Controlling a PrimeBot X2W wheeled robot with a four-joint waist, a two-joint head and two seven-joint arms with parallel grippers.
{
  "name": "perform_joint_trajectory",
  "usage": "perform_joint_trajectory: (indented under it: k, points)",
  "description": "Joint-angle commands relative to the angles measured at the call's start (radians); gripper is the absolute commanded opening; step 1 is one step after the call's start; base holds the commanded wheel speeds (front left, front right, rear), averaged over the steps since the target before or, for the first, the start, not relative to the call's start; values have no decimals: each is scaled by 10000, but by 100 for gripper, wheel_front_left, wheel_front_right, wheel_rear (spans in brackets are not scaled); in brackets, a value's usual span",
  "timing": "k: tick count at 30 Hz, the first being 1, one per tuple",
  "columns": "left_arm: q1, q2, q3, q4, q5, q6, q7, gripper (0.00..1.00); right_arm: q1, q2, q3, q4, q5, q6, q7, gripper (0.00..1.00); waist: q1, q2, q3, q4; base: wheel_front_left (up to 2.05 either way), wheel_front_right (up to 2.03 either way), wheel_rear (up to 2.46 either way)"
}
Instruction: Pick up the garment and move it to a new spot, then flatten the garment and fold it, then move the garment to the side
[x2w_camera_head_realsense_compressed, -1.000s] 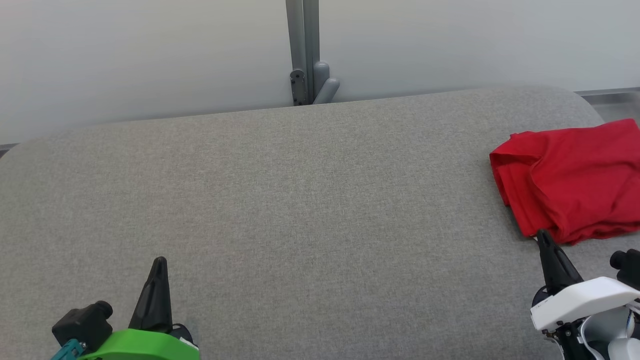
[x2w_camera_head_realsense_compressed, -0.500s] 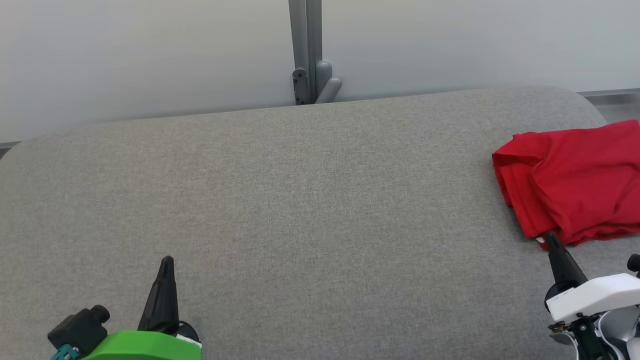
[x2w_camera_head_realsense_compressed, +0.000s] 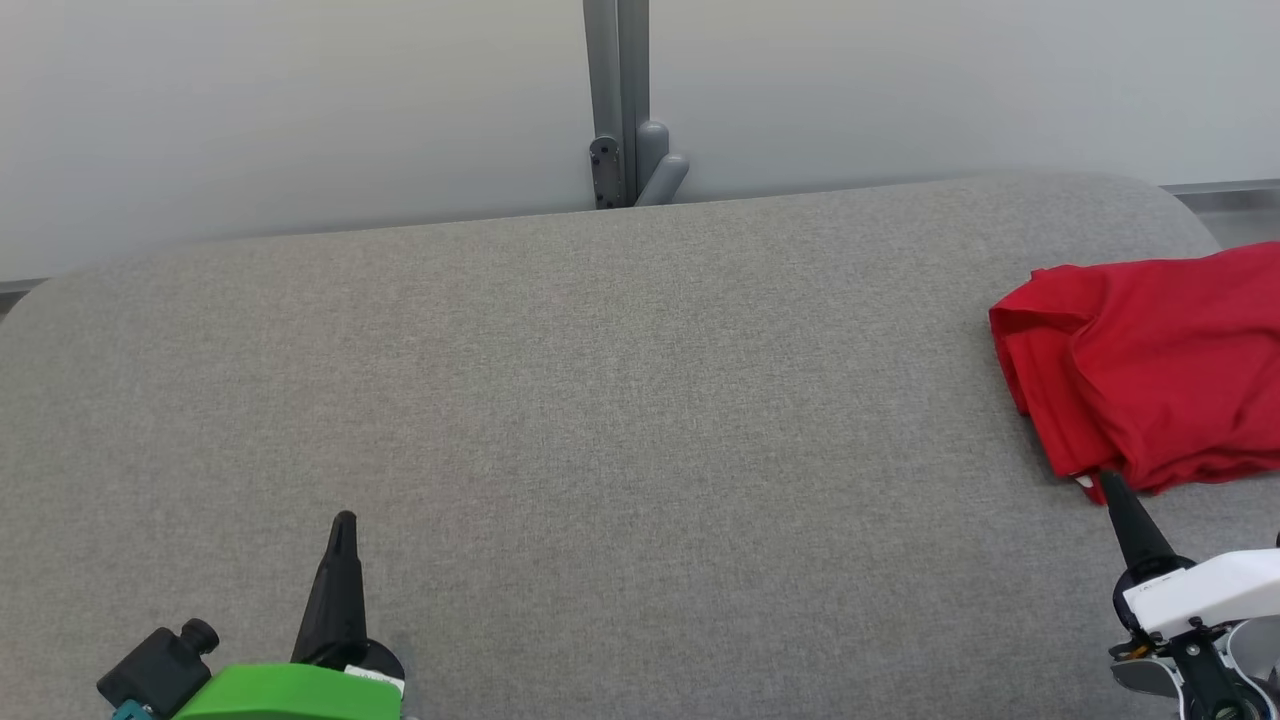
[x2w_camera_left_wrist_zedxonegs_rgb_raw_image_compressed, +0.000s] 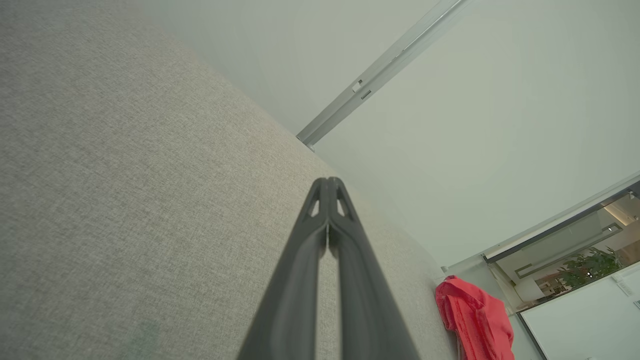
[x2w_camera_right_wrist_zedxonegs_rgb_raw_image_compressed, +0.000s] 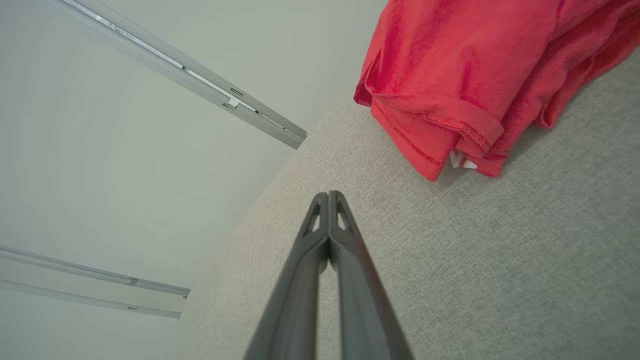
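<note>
A red garment (x2w_camera_head_realsense_compressed: 1150, 365) lies folded in a bundle at the right edge of the grey padded table (x2w_camera_head_realsense_compressed: 600, 420), with a small white tag at its near corner. It also appears in the right wrist view as the garment (x2w_camera_right_wrist_zedxonegs_rgb_raw_image_compressed: 465, 75) and far off in the left wrist view as the garment (x2w_camera_left_wrist_zedxonegs_rgb_raw_image_compressed: 472, 320). My right gripper (x2w_camera_head_realsense_compressed: 1112, 487) is shut with nothing in it, its tip just short of the bundle's near corner. At the lower left my left gripper (x2w_camera_head_realsense_compressed: 344, 522) is shut and empty over bare table. Both grippers' fingers are pressed together: left (x2w_camera_left_wrist_zedxonegs_rgb_raw_image_compressed: 328, 182), right (x2w_camera_right_wrist_zedxonegs_rgb_raw_image_compressed: 328, 196).
A pale wall with a grey vertical post (x2w_camera_head_realsense_compressed: 618, 100) and bracket stands behind the table's far edge. The table's right end curves off just beyond the garment. In the left wrist view a glass partition (x2w_camera_left_wrist_zedxonegs_rgb_raw_image_compressed: 575, 250) with a plant behind it stands far off.
The head view has shifted slightly. My right gripper barely moved and is still by the garment's near corner. The left gripper barely moved.
</note>
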Motion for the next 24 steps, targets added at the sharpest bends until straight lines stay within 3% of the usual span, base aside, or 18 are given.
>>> perform_joint_trajectory:
  k: [1, 24]
  points:
    - [-24, 3, 31, -80, -279, -72, -47, 0, -217, -40, -94, -46, 256, 5, 70, 0, 0, 0, 1, 4, 0, 0, 0]
    - [29, -368, -29, -36, -2403, -500, -222, 0, -418, 115, -839, 420, 2575, 4, 1021, 0, 0, 0, 20, 106, 0, 0, 0]
